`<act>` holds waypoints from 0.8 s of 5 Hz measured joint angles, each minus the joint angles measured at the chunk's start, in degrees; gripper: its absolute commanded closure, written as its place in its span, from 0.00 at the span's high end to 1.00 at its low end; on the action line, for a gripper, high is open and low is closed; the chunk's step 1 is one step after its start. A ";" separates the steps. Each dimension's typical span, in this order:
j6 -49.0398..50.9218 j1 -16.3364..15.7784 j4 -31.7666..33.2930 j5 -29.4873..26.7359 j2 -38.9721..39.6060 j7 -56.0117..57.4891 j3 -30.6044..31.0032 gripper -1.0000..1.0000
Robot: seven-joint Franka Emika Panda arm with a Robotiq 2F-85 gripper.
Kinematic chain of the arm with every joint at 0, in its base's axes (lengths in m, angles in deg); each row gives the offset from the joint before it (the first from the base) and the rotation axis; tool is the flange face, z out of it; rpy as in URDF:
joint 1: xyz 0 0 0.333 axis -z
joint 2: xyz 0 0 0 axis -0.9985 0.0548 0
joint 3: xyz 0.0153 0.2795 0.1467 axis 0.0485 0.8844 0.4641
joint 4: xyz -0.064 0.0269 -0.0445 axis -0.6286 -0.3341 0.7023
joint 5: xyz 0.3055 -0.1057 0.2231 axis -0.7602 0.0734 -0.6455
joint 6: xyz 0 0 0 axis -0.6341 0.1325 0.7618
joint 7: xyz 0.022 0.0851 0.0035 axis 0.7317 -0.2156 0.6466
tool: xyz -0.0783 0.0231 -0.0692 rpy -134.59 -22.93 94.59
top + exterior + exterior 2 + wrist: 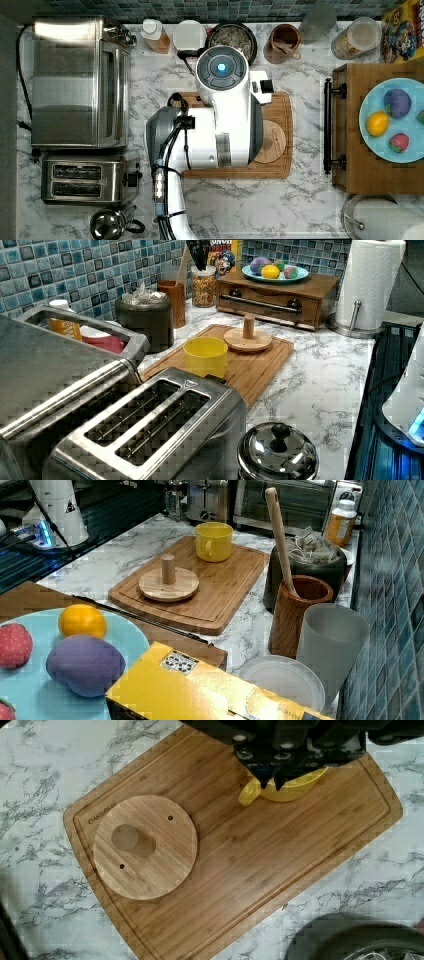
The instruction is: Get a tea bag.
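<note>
Right view: dark pot full of tea bags | tool nearly closed, empty

The cup is yellow. The board is brown wood. The counter is white with grey swirls. The wall tiles are blue.

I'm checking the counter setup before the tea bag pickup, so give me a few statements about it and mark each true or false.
1. The wooden lid lies on the cutting board. True.
2. The yellow cup stands on the bare marble. False: it stands on the cutting board.
3. The tea bags fill the dark pot, which is open. True.
4. The pincer holds a tea bag. False: nothing is between its fingers.
5. The blue plate is empty. False: it holds coloured fruit.
</note>
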 measured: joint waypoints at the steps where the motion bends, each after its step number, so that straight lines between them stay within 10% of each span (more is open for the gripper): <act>1: -0.39 0.00 0.22 0.01 0.07 0.00 0.19 0.00; 4: -11.89 -0.42 3.41 4.02 0.53 -1.28 0.15 0.00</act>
